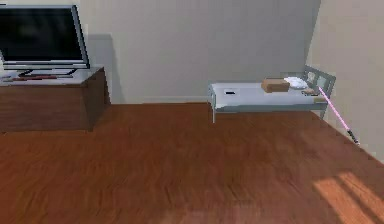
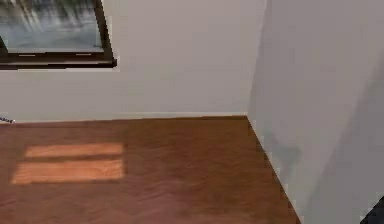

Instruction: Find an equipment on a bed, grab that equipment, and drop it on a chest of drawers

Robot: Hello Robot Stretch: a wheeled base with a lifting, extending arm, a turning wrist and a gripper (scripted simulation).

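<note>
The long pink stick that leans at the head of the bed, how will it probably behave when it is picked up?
The pink stick looks straight along its whole length, so it is probably stiff. It is thin and long, so held near one end it may swing. It leans from the bed, so a push could tip it.

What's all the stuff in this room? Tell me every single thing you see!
television: one, black, on the cabinet
cabinet: one, brown wood, forward view's left, against the wall
bed: one, grey frame, white top, forward view's right
box: one, brown, on the bed
pillow: one, white, on the bed near the headboard
stick: one, pink, slanting by the bed's right end
window: one, dark frame, arm side view's top left
floor: brown wood
</note>
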